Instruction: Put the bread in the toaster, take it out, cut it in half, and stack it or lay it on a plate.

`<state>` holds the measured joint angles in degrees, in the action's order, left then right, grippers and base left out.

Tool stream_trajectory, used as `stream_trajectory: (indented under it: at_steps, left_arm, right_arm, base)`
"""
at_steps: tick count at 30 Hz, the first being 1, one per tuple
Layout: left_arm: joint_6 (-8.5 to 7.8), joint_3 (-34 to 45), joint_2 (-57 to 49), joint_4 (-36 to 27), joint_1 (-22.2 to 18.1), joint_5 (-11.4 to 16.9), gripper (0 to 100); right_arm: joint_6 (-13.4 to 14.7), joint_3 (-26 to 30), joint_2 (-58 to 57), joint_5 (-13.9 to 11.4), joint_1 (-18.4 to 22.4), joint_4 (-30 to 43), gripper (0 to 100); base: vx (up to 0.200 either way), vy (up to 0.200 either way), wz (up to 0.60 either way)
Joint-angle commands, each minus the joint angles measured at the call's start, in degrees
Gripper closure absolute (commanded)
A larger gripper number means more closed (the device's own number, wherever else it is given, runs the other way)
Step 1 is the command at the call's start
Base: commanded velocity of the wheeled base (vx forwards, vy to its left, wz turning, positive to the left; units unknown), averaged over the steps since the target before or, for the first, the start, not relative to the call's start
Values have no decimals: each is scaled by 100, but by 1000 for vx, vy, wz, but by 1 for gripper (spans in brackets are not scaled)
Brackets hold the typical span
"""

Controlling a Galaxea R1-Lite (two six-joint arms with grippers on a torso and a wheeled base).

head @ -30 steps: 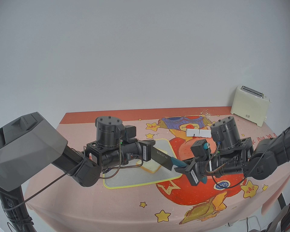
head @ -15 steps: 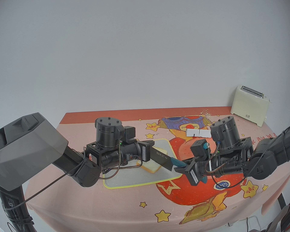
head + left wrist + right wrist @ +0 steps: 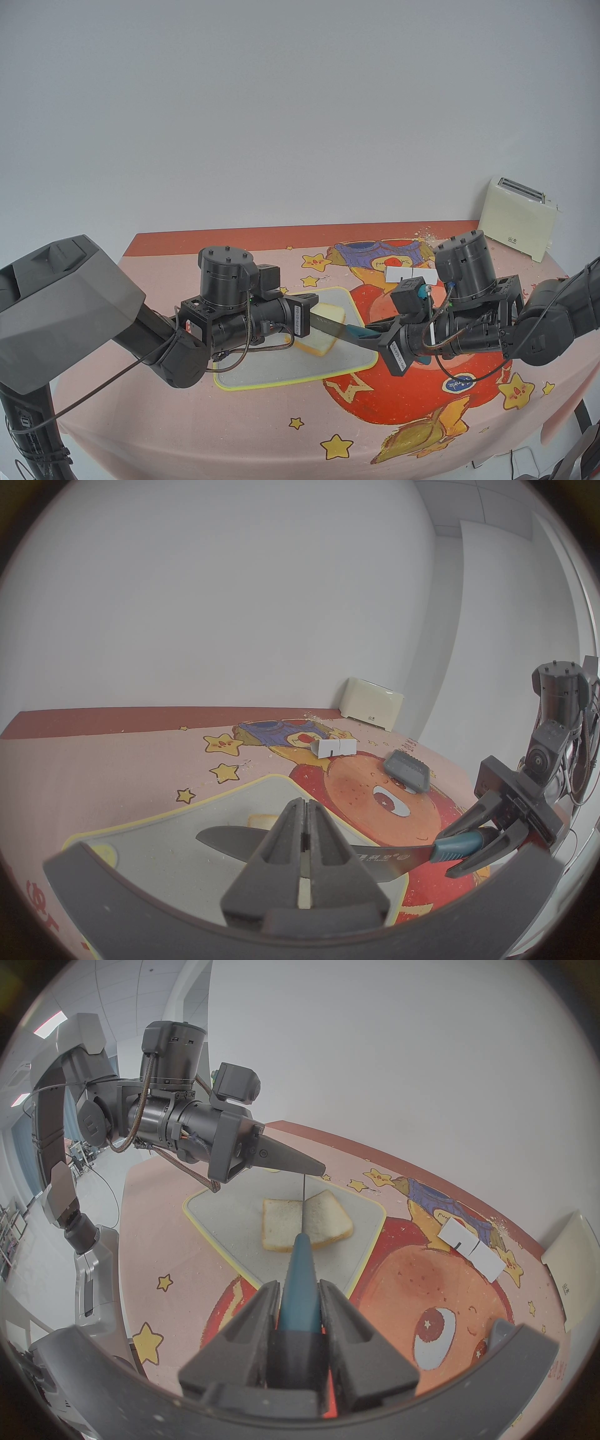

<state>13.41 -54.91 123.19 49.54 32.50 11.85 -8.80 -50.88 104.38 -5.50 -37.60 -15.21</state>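
Right now the step in hand looks like the cut. Low in the middle of the head view, the bread (image 3: 324, 326) lies flat on the cutting board (image 3: 269, 369). The blade hides its middle, so I cannot tell whether it is parted yet.

The right gripper (image 3: 299, 1291) has its jaws clamped on the teal handle of the knife (image 3: 340, 332). The blade stands on edge across the middle of the slice and runs toward the left gripper (image 3: 303, 1164). That gripper's jaws are pressed together with nothing between them. Its tip sits right at the blade's spine, though contact is too fine to judge. The toaster (image 3: 517, 217) stands well apart, at the right edge of the frame.

To cut well, the blade should stay upright and come straight down. Both ends need even pressure so one side doesn't ride up. Soft bread squashes easily, so a slight draw along the edge would likely part it more cleanly than pressing alone. The slice may also skid on the smooth board.
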Motion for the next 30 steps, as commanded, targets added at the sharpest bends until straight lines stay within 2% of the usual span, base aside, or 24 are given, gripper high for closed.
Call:
stream_trajectory:
  at_steps: [1,8,13,22,30]
  left_arm:
    - [4,-3,48,29,2,2,100]
    - [13,-90,-49,56,11,10,100]
    - [21,-143,-322,117,2,19,100]
    - [30,-187,-365,126,2,46,100]
    - [30,-170,-365,99,-104,98,100]
  right_arm:
    - [1,43,4,5,7,18,100]
    - [28,123,74,22,24,10,100]
    - [344,114,65,22,15,10,100]
    - [573,114,48,-30,24,10,100]
    - [1047,114,30,-101,51,18,100]
  base:
    - [0,0,0]
    - [0,0,0]
    - [0,0,0]
    - [0,0,0]
    - [0,0,0]
